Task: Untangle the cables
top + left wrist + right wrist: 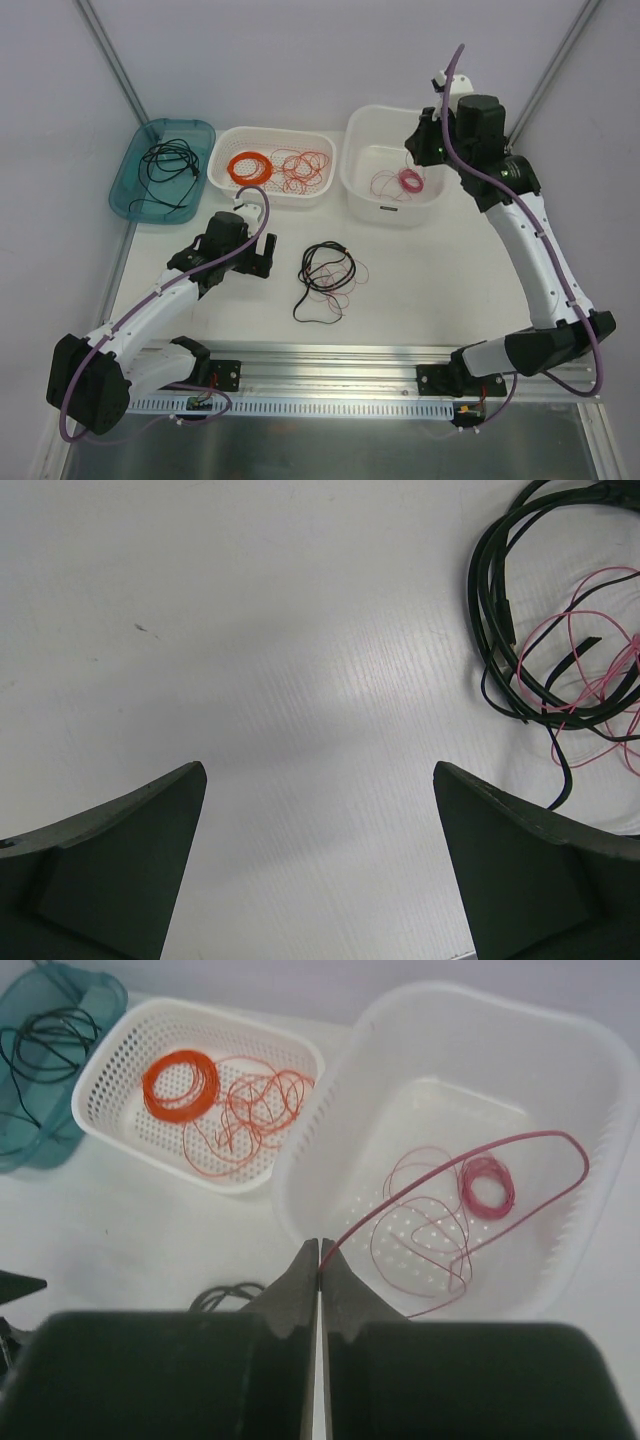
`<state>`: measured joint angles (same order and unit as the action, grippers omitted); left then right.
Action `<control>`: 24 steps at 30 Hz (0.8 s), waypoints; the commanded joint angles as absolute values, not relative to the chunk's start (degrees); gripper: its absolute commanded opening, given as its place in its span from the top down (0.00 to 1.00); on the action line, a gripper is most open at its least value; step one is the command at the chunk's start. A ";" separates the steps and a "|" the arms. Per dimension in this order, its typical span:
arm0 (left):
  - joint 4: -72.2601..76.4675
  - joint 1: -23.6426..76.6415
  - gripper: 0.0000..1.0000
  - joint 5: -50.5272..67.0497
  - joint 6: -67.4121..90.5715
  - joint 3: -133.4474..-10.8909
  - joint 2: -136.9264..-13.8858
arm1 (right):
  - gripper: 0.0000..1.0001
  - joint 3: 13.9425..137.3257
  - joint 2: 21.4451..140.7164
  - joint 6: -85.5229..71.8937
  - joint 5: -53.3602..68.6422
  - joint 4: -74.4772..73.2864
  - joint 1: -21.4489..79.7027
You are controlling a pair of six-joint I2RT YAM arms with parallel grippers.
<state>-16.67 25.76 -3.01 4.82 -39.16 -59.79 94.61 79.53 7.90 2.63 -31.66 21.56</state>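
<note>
The cables lie as a loose tangle of black and pinkish-red wire on the table between the arms. The tangle also shows at the right of the left wrist view, and a black loop of it shows in the right wrist view. My left gripper is open and empty, low over bare table to the tangle's left. My right gripper is shut on a pinkish-red wire that arcs away and falls into the white tub.
The tub holds a small tight pink coil and loose pink loops. A white perforated basket holds a neat orange coil and loose orange-red wire. A teal tray at the far left holds black wire.
</note>
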 commanded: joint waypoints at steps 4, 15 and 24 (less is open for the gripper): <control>-16.70 25.22 0.01 -1.32 3.34 -40.43 -59.41 | 0.99 106.07 86.83 3.79 6.06 -30.86 18.20; -16.70 25.22 0.01 -1.14 3.34 -40.52 -59.59 | 0.73 101.69 96.76 0.26 4.39 -24.52 15.47; -16.70 25.14 0.01 -0.88 3.43 -40.61 -59.94 | 0.28 95.72 92.38 1.84 7.47 -28.74 15.64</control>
<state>-16.71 25.76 -1.78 4.82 -39.16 -59.79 97.43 97.97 1.52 6.07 -28.21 15.44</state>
